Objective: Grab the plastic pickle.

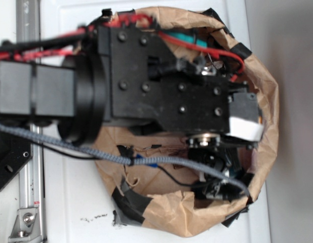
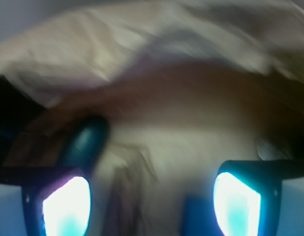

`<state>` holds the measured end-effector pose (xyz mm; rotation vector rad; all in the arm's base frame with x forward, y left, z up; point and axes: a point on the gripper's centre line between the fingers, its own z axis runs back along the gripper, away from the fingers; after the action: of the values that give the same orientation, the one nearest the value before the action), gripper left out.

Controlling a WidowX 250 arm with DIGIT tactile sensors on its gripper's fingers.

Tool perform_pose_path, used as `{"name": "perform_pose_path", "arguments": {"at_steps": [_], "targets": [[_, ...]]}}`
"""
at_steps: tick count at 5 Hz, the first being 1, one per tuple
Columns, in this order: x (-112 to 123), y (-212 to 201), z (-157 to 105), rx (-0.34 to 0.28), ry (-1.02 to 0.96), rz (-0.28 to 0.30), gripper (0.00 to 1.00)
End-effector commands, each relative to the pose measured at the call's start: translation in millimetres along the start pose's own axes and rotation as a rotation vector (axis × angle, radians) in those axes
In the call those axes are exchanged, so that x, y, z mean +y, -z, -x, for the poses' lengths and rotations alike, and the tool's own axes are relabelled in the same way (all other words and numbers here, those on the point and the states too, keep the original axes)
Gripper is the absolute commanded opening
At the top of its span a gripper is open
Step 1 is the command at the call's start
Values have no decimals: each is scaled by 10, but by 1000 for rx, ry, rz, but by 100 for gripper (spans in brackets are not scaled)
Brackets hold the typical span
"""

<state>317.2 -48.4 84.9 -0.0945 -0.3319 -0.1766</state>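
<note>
While pincer gapes open | plastic pickle slants up-right beside left finger

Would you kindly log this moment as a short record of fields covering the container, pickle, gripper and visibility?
container: brown paper bag, rim rolled and patched with black tape
arm: fills most of the exterior view, reaching down into the bag
gripper: open, nothing between the fingers
plastic pickle: dark teal and glossy, just beyond the left-hand finger in the wrist view, not gripped
blue slab: low between the fingers, partly seen
visibility: wrist view blurred; contact cannot be judged
</note>
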Motion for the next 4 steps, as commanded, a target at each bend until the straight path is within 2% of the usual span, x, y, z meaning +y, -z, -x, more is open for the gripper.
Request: {"name": "perform_pose_path", "arguments": {"at_steps": [1, 4], "targets": [[-213, 30, -92, -96, 71, 129, 100], [-398, 276, -23, -84, 122, 166, 100]]}}
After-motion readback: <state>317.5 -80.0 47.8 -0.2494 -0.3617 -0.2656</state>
